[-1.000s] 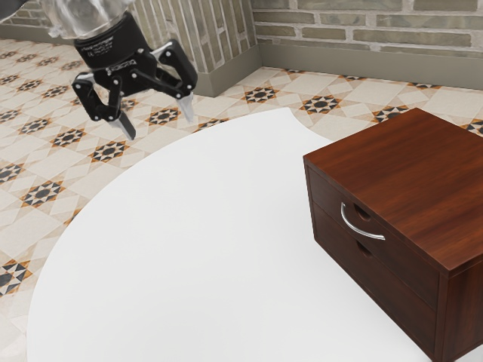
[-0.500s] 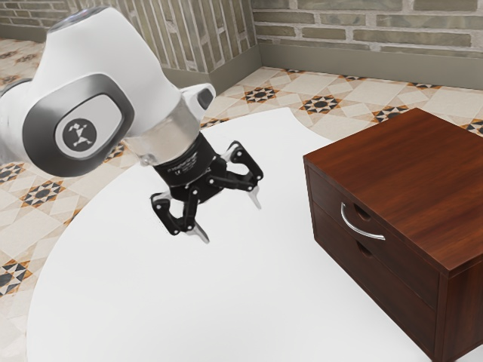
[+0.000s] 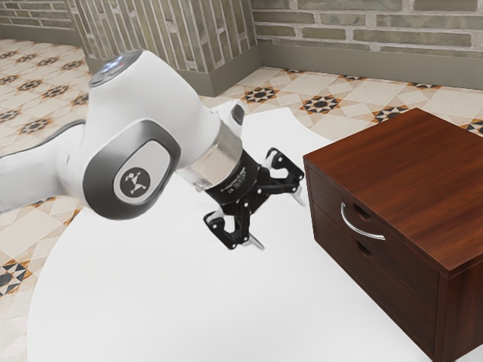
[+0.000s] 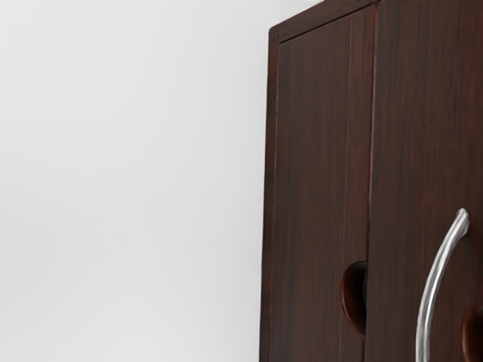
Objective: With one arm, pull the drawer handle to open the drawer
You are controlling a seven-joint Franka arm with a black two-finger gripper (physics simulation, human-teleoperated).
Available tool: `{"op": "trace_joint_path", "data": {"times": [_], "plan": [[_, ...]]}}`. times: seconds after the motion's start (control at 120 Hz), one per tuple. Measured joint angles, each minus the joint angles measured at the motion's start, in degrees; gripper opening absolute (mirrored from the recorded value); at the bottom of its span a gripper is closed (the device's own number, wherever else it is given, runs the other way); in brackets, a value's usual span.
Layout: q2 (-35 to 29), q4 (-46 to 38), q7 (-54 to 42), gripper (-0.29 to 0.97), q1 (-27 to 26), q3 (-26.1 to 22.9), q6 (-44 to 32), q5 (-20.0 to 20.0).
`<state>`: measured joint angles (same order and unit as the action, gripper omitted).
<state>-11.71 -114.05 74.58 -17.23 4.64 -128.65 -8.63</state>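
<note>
A dark wooden cabinet (image 3: pixel 407 173) with two drawers stands on the white table (image 3: pixel 151 302) at the exterior view's right. The upper drawer front carries a curved silver handle (image 3: pixel 358 224); both drawers look shut. My black gripper (image 3: pixel 278 222) hangs open just off the cabinet's front corner, to the left of the handle and apart from it, its fingertips (image 3: pixel 256 244) pointing toward the drawer front. In the wrist view the cabinet front (image 4: pixel 324 188) stands close ahead, with the handle (image 4: pixel 439 286) off to one side of my hand.
The round table's edge curves along the exterior view's left and back, with patterned floor tiles (image 3: pixel 45 151) beyond. A brick wall (image 3: pixel 362 30) runs behind. My white arm (image 3: pixel 136 173) reaches over the table's left half.
My arm has swung down and to the exterior view's right, bringing the open gripper from high at the upper left to just beside the cabinet front. The cabinet has not moved.
</note>
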Motion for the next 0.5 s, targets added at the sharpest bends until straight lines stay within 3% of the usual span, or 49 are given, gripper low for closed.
{"op": "trace_joint_path", "data": {"times": [0.5], "plan": [[6.15, 1.08, 4.41, 0.65, -0.2, -2.28, -8.06, 0.02]]}}
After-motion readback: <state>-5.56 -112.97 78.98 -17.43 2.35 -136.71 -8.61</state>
